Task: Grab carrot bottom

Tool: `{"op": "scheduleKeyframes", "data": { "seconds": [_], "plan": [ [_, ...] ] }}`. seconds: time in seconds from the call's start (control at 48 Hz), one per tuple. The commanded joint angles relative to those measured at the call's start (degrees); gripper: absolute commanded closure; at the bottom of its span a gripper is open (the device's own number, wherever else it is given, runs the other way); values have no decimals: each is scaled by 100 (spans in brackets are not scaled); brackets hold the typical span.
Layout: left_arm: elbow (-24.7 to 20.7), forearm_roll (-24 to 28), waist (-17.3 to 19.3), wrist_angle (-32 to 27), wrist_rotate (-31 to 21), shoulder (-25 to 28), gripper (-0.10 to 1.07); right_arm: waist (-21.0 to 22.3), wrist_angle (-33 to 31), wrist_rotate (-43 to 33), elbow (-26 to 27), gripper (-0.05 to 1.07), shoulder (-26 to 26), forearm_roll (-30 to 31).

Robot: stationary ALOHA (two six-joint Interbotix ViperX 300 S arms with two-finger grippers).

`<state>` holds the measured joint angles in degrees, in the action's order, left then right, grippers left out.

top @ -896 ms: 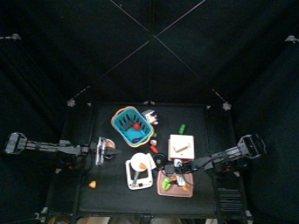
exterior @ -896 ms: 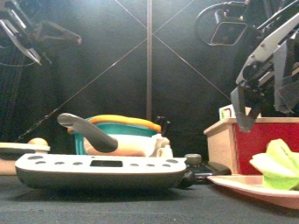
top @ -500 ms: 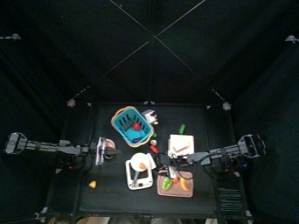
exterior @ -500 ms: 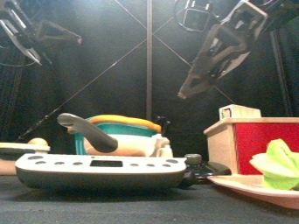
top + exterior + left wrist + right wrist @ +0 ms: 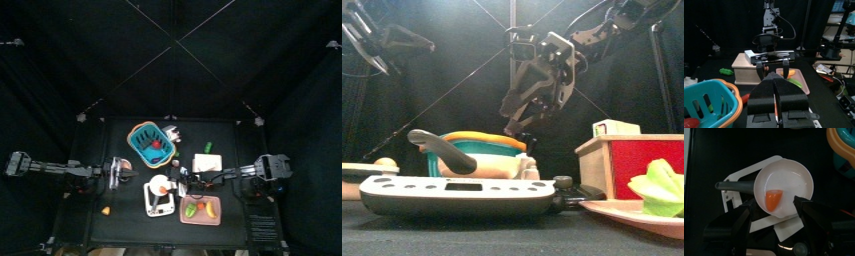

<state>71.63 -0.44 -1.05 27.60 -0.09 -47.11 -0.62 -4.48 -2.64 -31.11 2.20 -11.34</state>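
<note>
Right wrist view: right gripper (image 5: 772,208) wide open above orange carrot piece (image 5: 773,199) in white bowl (image 5: 797,175) | left gripper (image 5: 777,90) closed, resting

The small orange carrot piece (image 5: 773,200) in the white ladle bowl (image 5: 791,178) shows no green end here. The ladle's grey handle (image 5: 734,186) shows in full above the right tool's (image 5: 773,212) dark jaw. In the front view, the pink plate (image 5: 629,213) and the green leafy thing (image 5: 663,187) run off the edge. From above, most things on the black counter (image 5: 120,225) are small but clear enough to tell.
</note>
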Motion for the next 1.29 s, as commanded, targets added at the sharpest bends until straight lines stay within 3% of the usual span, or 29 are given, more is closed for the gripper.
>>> {"op": "scheduleKeyframes", "data": {
  "seconds": [0.0,0.417,1.271],
  "plan": [
    [-88,-9,-9,53,0,18,100,-9,-105,9,360,13,97,9],
    [-53,-9,26,53,18,9,100,-9,-773,18,958,17,721,237],
    [-44,-9,18,53,9,9,100,97,-914,26,1266,19,1310,369]
  ]
}}
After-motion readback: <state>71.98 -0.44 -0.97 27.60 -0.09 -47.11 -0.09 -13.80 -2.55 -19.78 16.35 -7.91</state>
